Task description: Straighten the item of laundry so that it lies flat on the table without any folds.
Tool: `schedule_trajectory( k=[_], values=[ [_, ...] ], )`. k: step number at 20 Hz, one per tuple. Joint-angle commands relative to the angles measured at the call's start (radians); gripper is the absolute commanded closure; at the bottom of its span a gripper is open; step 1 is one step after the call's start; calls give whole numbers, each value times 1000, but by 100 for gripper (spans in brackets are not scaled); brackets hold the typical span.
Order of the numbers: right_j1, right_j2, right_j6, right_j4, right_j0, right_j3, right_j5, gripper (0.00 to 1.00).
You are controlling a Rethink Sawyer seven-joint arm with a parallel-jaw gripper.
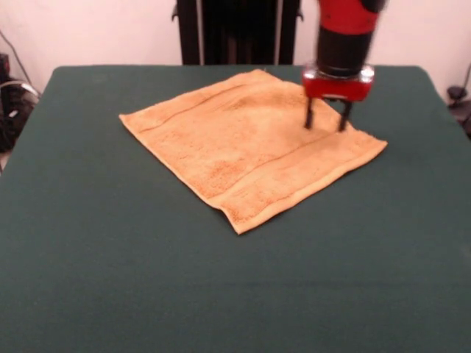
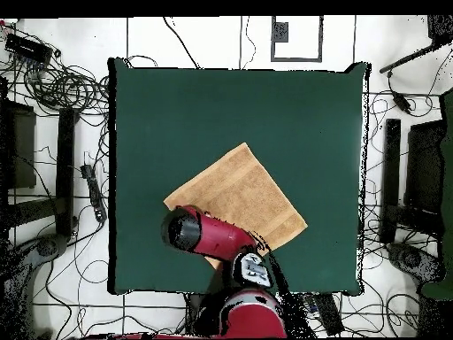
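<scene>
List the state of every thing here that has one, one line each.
towel: spread flat on the table, turned diamond-wise, no folds showing.
gripper: open, pointing down over the towel's right-hand part in the front view; contact cannot be told.
table: covered in dark green cloth, bearing only the towel.

i work in a robotics lab: my red and black arm (image 2: 212, 235) stands at a green felt table (image 2: 177, 115), tangled cables (image 2: 62, 84) sprawl over the pale tiled floor (image 2: 203, 35), and dark equipment (image 2: 18, 146) lines both sides.
</scene>
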Motion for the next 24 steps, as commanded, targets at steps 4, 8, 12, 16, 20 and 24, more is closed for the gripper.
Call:
schedule_trajectory(
  k=[4, 8, 12, 16, 20, 24],
  values=[
    [-249, 4, 14, -169, -147, 195, 225, 0],
    [-322, -68, -2, -260, -146, 197, 252, 0],
    [-323, -126, 15, -354, -156, 192, 185, 0],
    [-315, -133, 34, -416, -188, 188, 153, 0],
    [-316, -106, 58, -445, -237, 218, 122, 0],
    [-305, -86, 56, -473, -286, 210, 121, 0]
  ],
)
